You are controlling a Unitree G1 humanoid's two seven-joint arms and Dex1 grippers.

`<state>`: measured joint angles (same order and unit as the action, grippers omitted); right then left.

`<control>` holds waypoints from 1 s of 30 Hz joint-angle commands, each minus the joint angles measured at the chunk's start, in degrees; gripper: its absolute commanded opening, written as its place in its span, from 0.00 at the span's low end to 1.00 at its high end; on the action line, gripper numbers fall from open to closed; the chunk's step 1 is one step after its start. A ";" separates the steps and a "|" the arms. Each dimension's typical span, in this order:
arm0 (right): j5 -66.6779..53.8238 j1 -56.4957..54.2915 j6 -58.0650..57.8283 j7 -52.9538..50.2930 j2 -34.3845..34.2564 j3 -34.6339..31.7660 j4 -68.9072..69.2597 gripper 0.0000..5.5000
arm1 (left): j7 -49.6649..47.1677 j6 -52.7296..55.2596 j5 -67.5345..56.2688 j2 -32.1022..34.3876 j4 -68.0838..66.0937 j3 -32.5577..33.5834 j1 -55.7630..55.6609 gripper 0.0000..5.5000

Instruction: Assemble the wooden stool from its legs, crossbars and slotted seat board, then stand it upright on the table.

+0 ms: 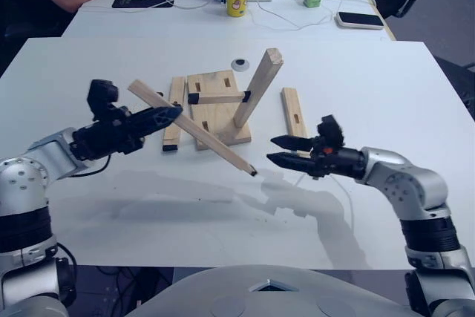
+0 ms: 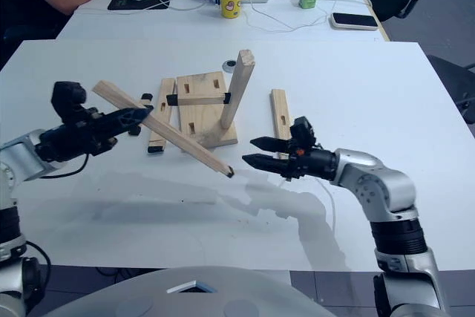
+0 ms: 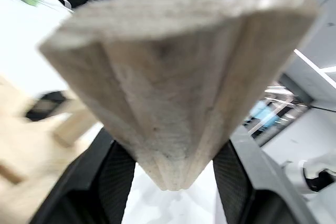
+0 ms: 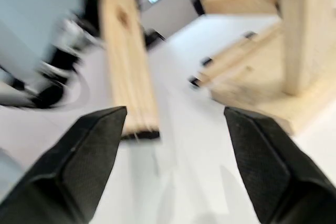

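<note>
Left fingers point(image 1: 156, 119) clamp leg point(image 1: 217, 146) across seat board point(image 1: 215, 118).

The leg point(image 1: 204, 137): pale bare wood, rough fibrous end grain. Seat board point(image 1: 211, 115): same unfinished wood, matt. Counter point(image 1: 386, 94): white, smooth, matt. Right pincer point(image 1: 270, 149): black plastic, slight sheen.

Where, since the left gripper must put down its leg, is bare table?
The table strip nearest the robot is bare. So is the stretch right of the loose leg, toward the right edge. The middle is crowded: seat board, upright leg, and the held leg slanting from the left gripper toward the open right gripper.
</note>
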<state>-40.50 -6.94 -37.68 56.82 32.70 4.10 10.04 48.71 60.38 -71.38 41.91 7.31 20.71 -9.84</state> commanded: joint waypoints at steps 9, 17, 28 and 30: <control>33.74 -3.87 23.26 -23.08 -17.81 18.07 -10.71 0.63 | 4.97 -18.89 17.81 5.61 -13.02 4.59 -8.13 0.37; 43.17 -10.17 25.38 -27.72 -24.26 23.29 -17.18 0.63 | 7.29 -22.84 22.61 4.51 -19.76 2.59 -12.69 0.37; 51.09 -18.22 20.75 -27.96 -27.57 25.60 -27.76 0.63 | 6.85 -23.83 24.28 0.44 -20.26 2.27 -13.21 0.37; 50.86 -18.68 12.22 -24.33 -27.15 26.59 -27.11 0.63 | 6.40 -23.83 24.22 0.07 -19.60 2.86 -12.63 0.37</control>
<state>10.31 -26.28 -16.43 28.54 4.87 29.19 -15.91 55.62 36.93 -47.22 42.20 -13.14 22.61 -22.30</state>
